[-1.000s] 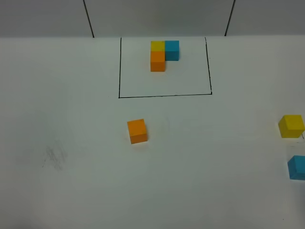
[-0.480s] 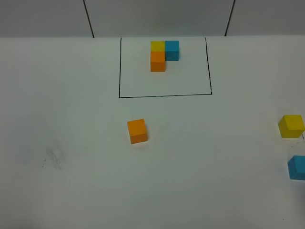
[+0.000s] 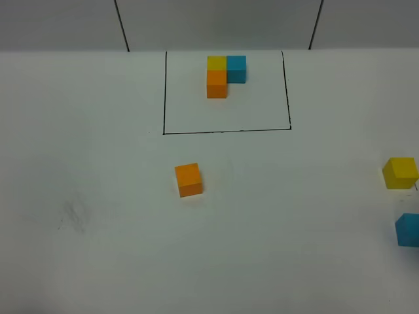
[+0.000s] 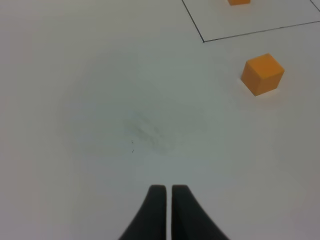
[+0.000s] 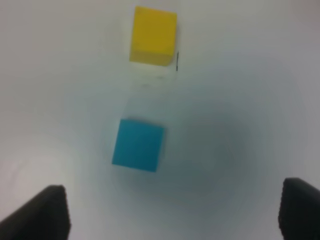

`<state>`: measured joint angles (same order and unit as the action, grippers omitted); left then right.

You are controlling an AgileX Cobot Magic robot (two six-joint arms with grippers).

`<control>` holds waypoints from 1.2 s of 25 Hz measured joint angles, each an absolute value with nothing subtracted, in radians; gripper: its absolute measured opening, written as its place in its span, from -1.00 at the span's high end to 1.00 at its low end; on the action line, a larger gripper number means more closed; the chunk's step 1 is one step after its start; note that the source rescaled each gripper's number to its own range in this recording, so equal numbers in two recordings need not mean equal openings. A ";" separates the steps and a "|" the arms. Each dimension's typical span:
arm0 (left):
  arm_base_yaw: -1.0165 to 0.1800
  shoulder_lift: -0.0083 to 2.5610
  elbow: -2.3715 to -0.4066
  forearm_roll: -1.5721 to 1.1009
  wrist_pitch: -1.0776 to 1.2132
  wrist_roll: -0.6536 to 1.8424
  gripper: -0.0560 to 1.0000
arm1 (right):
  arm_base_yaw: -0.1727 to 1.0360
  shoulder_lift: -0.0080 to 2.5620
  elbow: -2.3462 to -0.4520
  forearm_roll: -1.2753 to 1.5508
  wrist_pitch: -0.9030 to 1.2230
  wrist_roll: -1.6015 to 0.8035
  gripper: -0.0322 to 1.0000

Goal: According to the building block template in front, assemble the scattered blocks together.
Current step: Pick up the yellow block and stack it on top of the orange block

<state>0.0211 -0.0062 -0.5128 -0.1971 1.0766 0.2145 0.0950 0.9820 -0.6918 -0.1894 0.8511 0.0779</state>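
From the high camera: the building block template [image 3: 222, 75], a yellow, blue and orange L, sits at the far end of the white table [image 3: 98, 196] inside a thin black rectangle [image 3: 226, 131]. The three scattered blocks lie apart on the near side. The orange block [image 3: 188, 179] is just outside the rectangle's near line, while the yellow block [image 3: 400, 173] and the blue block [image 3: 408, 229] sit far right, the blue one cut by the frame edge. No arm shows in this view, and nothing is assembled yet.

From the left wrist: the left gripper [image 4: 164, 192] hangs over bare table with its jaws pressed together and nothing between them. A faint smudge [image 4: 147, 132] lies ahead of it, and the orange block is well off to one side. Sent down at the block like this, the tips would likely shove it rather than take it.

From the right wrist: the right gripper [image 5: 175, 207] is spread wide and empty, its dark fingers [image 5: 47, 212] on either side of the view. The blue block lies closest ahead of it and off-centre towards one finger, with the yellow block beyond. A straight descent could catch a corner, spinning the block or knocking it into the yellow one. Both sit near the high view's edge, so a nudge outward may carry them out of sight.
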 joint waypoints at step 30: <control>0.021 -0.006 -0.513 -0.197 1.078 0.217 0.88 | 0.095 1.496 -0.694 -0.416 0.323 0.348 -0.70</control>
